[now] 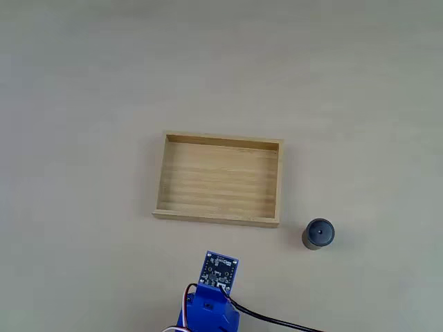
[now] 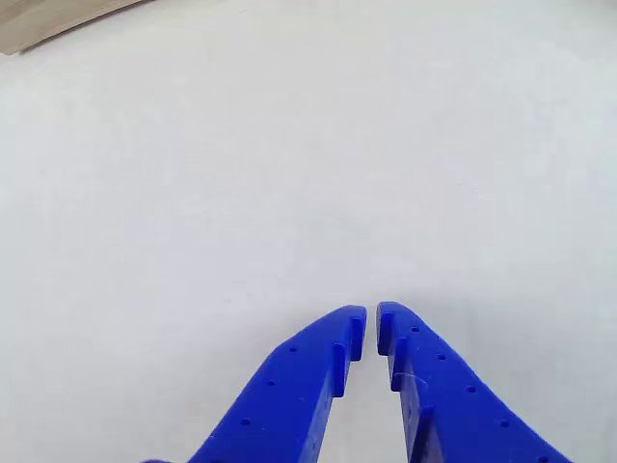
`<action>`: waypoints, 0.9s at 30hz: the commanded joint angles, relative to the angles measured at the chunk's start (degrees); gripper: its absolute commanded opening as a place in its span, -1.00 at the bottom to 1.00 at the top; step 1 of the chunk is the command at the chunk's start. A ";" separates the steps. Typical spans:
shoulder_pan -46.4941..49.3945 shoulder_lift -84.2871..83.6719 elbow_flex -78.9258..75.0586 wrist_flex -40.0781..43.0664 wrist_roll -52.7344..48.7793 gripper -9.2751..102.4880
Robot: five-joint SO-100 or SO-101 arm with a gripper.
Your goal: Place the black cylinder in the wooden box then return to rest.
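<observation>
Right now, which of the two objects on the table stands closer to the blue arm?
The wooden box: its near wall lies just above the arm in the fixed view; the black cylinder stands farther right.

Plain pale beige tabletop (image 1: 83,83), matte, w/ soft even light.

Upright black cylinder (image 1: 318,234) stands beside the empty wooden box (image 1: 219,218).

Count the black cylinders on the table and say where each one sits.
1. The black cylinder stands upright on the table in the fixed view, just off the lower right corner of the wooden box, outside it.
</observation>
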 commanded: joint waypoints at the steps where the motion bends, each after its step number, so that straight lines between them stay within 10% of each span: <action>1: 0.00 -0.53 1.76 0.18 -0.88 -0.84; 27: 12.22 11.43 -12.74 -2.72 3.60 -0.83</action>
